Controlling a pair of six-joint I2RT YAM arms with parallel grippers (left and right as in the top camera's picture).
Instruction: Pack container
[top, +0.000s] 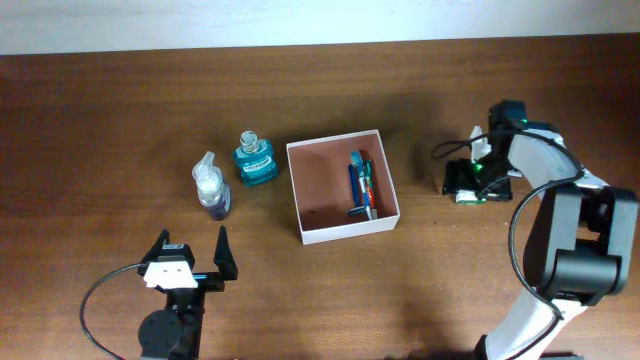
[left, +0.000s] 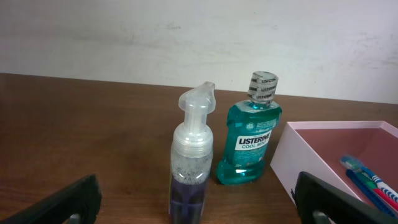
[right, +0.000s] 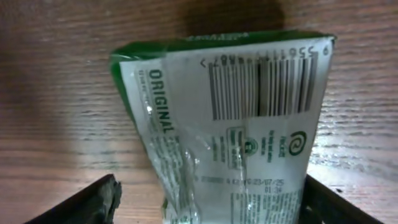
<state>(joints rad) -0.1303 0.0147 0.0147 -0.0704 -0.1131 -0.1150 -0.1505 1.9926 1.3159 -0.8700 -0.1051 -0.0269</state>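
At mid-table sits the container (top: 318, 185), toothbrushes (top: 360, 185) inside. Left gripper (top: 191, 245) gapes wide, empty — right gripper (right: 211, 186) stands open astride a green packet (right: 236, 124), gripping nothing.

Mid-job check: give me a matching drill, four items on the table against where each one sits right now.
Things:
1. pump bottle
2. mouthwash bottle
3. toothbrushes
4. green packet

Places:
A. inside the container, along its right wall
B. on the table below the right gripper
C. the bottle closest to the left gripper
D. between the pump bottle and the container

Pairs: 1-C, 2-D, 3-A, 4-B
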